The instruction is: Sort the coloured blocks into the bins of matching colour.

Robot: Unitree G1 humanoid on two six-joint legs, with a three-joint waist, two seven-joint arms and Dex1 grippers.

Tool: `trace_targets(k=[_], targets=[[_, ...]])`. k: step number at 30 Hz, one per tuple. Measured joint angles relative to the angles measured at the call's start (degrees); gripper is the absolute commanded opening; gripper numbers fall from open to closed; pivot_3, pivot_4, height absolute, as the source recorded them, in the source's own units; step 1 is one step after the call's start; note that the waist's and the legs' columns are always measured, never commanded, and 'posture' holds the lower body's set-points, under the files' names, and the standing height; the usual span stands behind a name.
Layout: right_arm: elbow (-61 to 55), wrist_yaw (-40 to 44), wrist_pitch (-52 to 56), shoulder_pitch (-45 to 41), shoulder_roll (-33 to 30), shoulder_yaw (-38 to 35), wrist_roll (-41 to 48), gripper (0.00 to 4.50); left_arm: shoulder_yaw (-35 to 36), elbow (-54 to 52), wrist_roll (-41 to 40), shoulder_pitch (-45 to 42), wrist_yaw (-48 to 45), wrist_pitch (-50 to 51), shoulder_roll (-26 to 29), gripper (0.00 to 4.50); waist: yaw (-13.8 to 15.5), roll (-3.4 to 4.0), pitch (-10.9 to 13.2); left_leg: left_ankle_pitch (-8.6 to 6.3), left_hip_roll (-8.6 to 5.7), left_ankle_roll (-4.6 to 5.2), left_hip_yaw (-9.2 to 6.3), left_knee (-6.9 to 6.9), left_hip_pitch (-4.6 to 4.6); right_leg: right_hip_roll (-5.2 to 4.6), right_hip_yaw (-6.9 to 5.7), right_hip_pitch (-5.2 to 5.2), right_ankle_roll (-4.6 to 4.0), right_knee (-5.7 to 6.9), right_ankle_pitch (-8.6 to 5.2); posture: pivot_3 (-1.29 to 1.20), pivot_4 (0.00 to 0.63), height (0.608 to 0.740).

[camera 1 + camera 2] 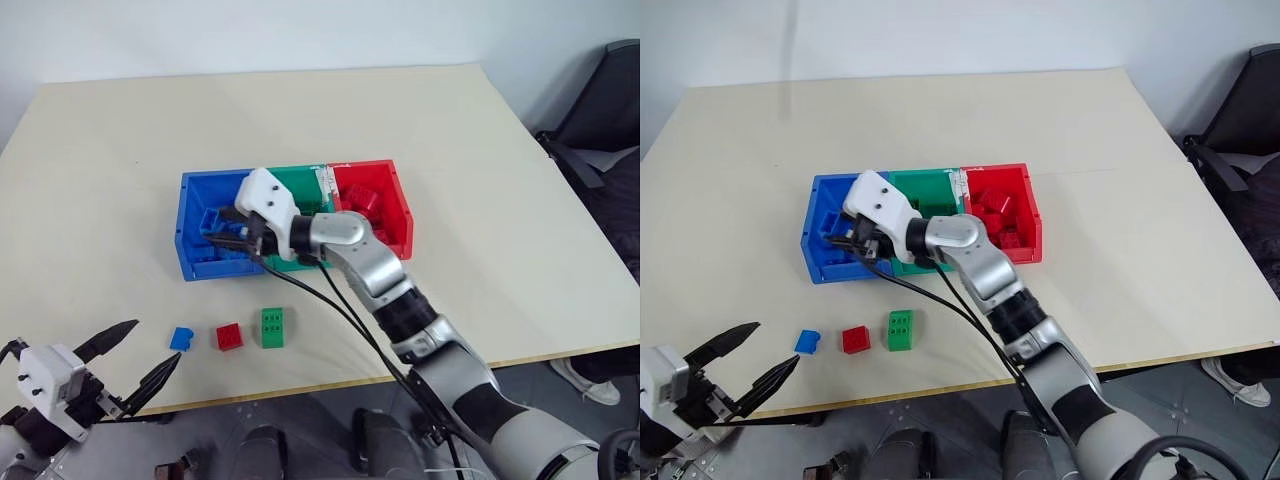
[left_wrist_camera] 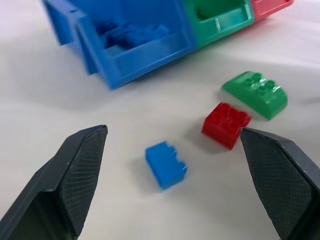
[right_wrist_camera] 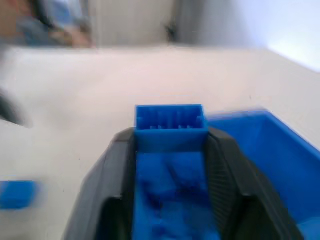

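Nearest, left gripper (image 1: 140, 358) gaping wide at desk's front edge; right gripper (image 3: 170, 145) clamps small blue studded plastic brick (image 3: 171, 125) over blue plastic bin (image 1: 190, 215); early release risks bouncing out

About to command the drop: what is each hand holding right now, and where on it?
The right hand pinches a blue block by its two opposite sides, above the blue bin. The left hand is open, holding nothing.
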Motion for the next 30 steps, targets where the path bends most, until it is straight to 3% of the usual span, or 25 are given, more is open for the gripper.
trace_targets(k=[6, 12, 19, 24, 30], targets=[[2.3, 1.4, -3.2, -0.8, -2.0, -2.0, -0.4, 4.46, 0.0, -0.2, 0.1, -1.0, 0.7, -0.2, 0.8, 4.5, -0.2, 0.0, 0.0, -0.03, 0.05, -0.02, 0.0, -0.02, -0.01, 0.01, -0.1, -0.02, -0.02, 0.0, -0.01, 0.0, 0.15, 0.74], [-7.7, 14.9, -4.8, 6.9, -11.9, -4.3, 5.8, 4.46, -1.3, -0.7, -0.5, -4.3, 0.6, 4.1, 5.7, 4.5, 0.1, -0.02, 0.0, -0.07, 0.04, 0.05, -0.01, -0.02, -0.01, 0.01, -0.11, 0.01, -0.02, -0.02, -0.01, 0.0, 0.15, 0.74], [-20.8, 37.3, -10.8, 26.1, -29.9, -12.2, 19.2, 4.46, -6.4, 0.2, 0.4, -10.7, -6.5, 5.5, 16.0, 4.5, 1.3, 0.06, 0.0, -0.12, 0.05, 0.11, 0.21, -0.02, 0.02, 0.02, -0.2, 0.07, 0.06, -0.3, 0.03, 0.0, 0.15, 0.74], [-24.9, 42.3, -9.1, 34.5, -40.7, -16.4, 21.7, 4.46, -12.9, 4.9, 3.4, -19.6, -12.7, 4.2, 22.0, 4.5, 1.3, 0.16, 0.1, -0.11, 0.12, 0.1, 0.36, -0.02, 0.15, 0.04, -0.2, 0.13, 0.12, -0.38, 0.06, 0.0, 0.15, 0.74], [-26.9, 42.4, -6.1, 40.6, -47.2, -19.2, 22.1, 4.46, -30.2, 14.6, 10.8, -40.8, -21.4, -1.7, 23.6, 4.5, 1.8, 0.19, 0.1, -0.09, 0.1, 0.09, 0.39, 0.05, 0.12, 0.04, -0.19, 0.13, 0.21, -0.38, 0.12, 0.0, 0.15, 0.74]])
